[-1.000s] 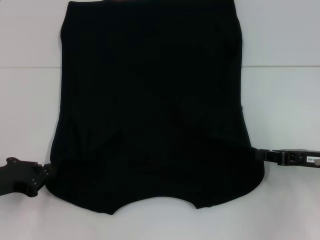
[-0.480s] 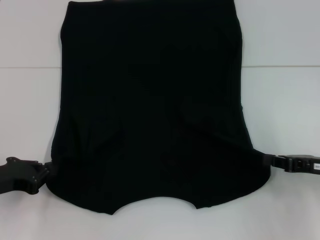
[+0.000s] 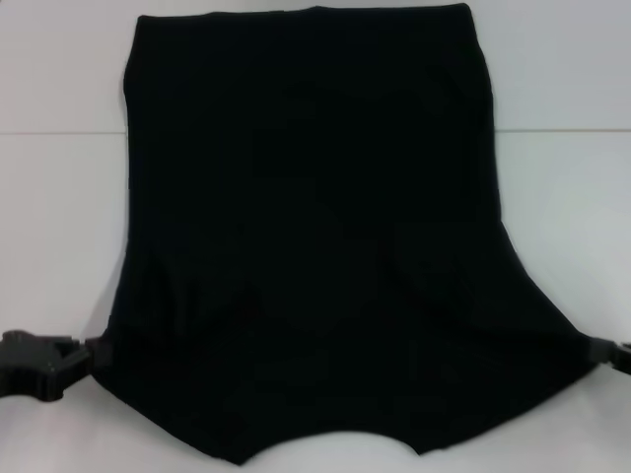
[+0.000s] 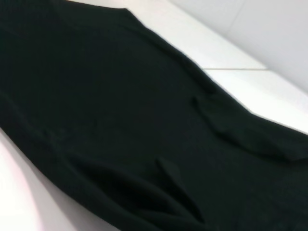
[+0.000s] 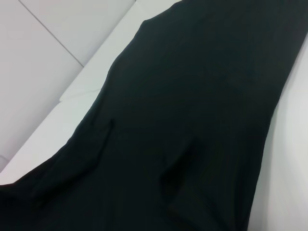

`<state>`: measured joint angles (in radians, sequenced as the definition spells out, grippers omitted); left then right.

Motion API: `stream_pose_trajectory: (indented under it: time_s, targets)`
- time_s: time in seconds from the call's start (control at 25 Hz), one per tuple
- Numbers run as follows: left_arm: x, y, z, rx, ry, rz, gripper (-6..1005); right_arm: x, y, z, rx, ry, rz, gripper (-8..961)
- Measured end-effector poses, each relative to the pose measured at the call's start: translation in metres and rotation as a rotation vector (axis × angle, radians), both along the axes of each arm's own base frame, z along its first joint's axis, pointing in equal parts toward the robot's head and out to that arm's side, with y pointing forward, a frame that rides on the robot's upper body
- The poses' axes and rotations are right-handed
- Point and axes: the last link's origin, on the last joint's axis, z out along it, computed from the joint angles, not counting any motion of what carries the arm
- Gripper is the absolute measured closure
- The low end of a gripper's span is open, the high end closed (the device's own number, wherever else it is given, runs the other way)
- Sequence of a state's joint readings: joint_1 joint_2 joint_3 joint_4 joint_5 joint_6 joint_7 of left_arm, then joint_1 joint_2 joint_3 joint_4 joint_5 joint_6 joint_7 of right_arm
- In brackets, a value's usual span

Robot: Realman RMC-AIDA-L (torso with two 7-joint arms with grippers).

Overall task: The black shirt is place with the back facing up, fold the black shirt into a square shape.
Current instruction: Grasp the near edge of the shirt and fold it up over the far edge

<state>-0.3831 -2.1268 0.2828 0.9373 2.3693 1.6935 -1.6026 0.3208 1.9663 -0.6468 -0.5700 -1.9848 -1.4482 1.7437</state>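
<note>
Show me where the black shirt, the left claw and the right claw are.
black shirt point(image 3: 306, 246), head view, middle of the fabric.
left claw point(image 3: 84, 355), head view, tip at the shirt's near left corner.
right claw point(image 3: 606, 353), head view, tip at the shirt's near right corner.

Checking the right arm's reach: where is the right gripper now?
In the head view, the right gripper sits at the right edge, low, against the large black fabric shirt's near right corner.

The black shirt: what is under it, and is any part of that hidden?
The black shirt lies on a white table, bare around it. The table beneath is covered; whether anything else lies underneath cannot be seen. The left gripper and right gripper meet its near corners.
</note>
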Motion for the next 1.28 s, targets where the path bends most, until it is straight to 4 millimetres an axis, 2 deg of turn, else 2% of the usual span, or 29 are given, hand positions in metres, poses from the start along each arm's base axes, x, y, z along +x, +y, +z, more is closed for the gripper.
stream_pose_trajectory:
  time_s: [0.48,0.68,0.76,0.84,1.0,1.28]
  targets:
    - [0.001,-0.051,-0.007,-0.135,-0.137,-0.007,975,0.026,-0.070,0.026,0.018,0.049,0.022,937]
    - [0.002,-0.064,-0.011,-0.193,-0.163,-0.005,974,0.030,-0.087,0.029,-0.014,0.046,0.027,937]
    - [0.003,-0.065,-0.012,-0.196,-0.170,-0.004,974,0.029,-0.087,0.030,-0.016,0.047,0.039,937]
    - [0.006,-0.060,-0.012,-0.194,-0.179,-0.015,974,0.025,-0.083,0.035,-0.001,0.053,0.063,937]
    - [0.016,-0.030,-0.007,-0.177,-0.181,-0.029,974,0.013,-0.058,0.045,0.061,0.066,0.110,937]
    - [0.048,0.065,0.006,-0.079,-0.147,-0.023,974,-0.021,0.015,0.050,0.149,0.054,0.196,937]
